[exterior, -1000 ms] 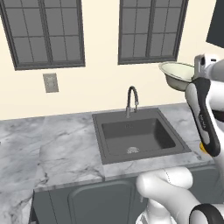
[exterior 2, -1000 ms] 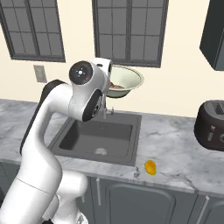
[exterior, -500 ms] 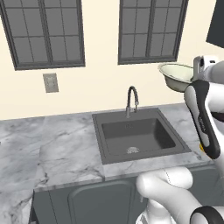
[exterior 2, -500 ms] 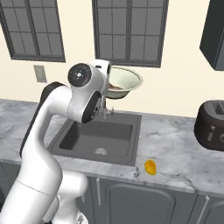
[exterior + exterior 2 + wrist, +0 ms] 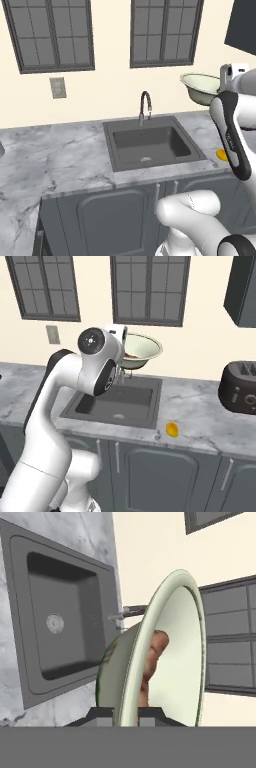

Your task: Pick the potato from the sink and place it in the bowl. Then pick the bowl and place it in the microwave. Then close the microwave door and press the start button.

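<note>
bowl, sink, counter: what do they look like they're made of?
Bowl: probably glazed ceramic; smooth pale cream-green with a thin flared rim.
Sink: matte dark grey, could be composite or coated metal; no glints, flat even tone.
Counter: marble or marble-look stone; grey with white veining, lightly polished.
All of it is rendered, so these go by look alone.
</note>
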You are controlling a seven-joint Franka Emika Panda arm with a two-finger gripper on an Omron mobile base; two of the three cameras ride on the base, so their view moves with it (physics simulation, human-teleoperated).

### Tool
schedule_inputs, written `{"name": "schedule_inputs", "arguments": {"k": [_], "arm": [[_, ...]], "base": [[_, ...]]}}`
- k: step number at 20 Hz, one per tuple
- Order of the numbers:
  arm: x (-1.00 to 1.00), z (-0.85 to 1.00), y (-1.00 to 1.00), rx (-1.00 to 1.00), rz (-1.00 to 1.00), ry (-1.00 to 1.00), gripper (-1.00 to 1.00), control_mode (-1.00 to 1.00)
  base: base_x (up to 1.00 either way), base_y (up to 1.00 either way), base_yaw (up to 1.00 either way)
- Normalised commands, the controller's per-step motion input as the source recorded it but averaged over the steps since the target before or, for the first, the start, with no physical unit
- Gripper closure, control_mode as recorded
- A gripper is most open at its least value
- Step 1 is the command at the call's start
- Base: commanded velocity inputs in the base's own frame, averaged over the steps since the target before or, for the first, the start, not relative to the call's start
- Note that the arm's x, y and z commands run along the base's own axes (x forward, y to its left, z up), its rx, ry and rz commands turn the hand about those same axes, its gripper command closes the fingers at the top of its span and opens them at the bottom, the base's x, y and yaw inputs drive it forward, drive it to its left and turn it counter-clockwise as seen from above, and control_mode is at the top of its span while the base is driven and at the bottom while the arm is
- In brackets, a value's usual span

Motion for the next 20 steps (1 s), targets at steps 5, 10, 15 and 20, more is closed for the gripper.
{"name": "schedule_inputs", "arguments": {"k": [5, 10, 15, 20], "arm": [[0.00, 0.00, 0.00, 0.00, 0.00, 0.00, 1.00, 1.00], [0.00, 0.00, 0.00, 0.00, 0.00, 0.00, 1.00, 1.00], [0.00, 0.00, 0.00, 0.00, 0.00, 0.00, 1.00, 1.00], [0.00, 0.00, 0.00, 0.00, 0.00, 0.00, 1.00, 1.00]], "base": [[-0.51, 0.00, -0.02], [0.00, 0.00, -0.01], [0.00, -0.03, -0.45], [0.00, -0.20, -0.72]]}}
